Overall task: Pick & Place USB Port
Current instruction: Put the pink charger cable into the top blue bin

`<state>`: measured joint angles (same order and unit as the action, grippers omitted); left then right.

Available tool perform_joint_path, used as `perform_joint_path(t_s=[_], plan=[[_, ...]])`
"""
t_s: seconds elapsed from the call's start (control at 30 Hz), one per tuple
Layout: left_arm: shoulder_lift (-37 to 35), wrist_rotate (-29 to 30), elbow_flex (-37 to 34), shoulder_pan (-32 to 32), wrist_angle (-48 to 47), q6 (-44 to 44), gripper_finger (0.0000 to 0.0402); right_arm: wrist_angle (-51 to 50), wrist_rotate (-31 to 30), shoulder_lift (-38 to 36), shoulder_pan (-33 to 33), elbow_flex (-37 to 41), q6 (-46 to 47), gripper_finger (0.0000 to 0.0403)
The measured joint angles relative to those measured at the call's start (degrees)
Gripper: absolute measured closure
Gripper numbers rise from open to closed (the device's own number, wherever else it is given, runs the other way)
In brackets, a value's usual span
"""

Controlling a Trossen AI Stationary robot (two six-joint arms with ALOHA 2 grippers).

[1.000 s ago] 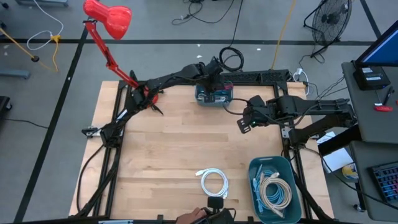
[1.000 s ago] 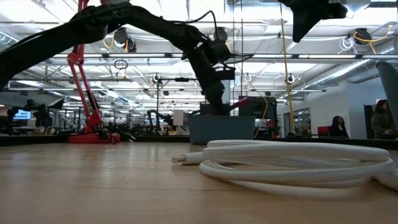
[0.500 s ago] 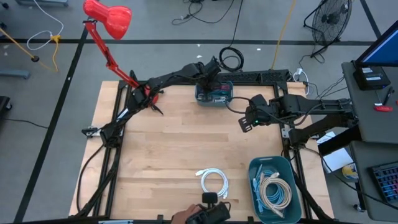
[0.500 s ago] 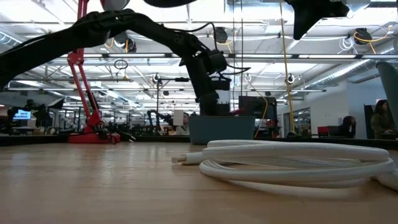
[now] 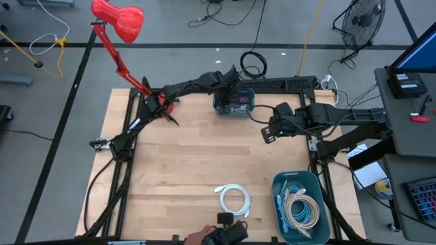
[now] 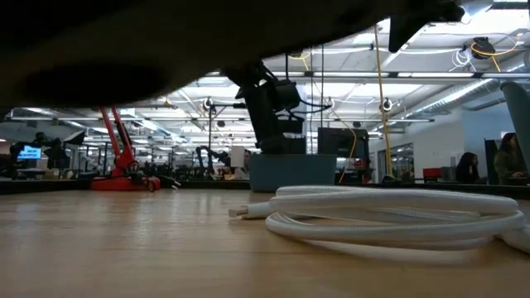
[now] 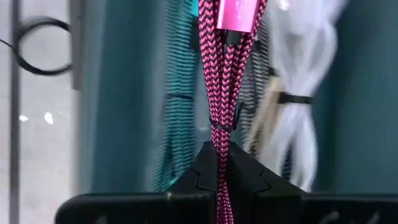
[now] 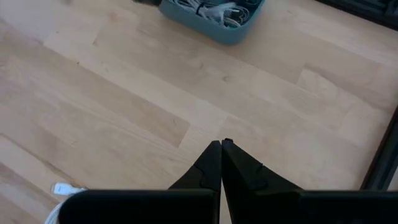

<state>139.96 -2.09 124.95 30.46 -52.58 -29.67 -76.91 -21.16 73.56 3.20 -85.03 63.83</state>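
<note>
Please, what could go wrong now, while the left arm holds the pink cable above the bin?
The left gripper pinches only a thin fold of the pink braided cable, so it may slip out. The cable hangs among other cables in the teal bin and could snag on them and drag them out.

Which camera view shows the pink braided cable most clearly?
The left wrist view: the pink braided cable fills the picture, pinched in the left gripper above the far bin. The high view shows only a small pink trace at that bin; the low and right wrist views show none.
</note>
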Motion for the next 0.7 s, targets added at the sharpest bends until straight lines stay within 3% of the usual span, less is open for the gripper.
perform_joint_path(t_s=[0.7], plan=[[-0.35, 4.05, -2.63, 0.28, -2.84, -0.4, 0.0384, 0.44, -0.01, 0.02, -0.65, -0.04, -0.02, 0.0403]])
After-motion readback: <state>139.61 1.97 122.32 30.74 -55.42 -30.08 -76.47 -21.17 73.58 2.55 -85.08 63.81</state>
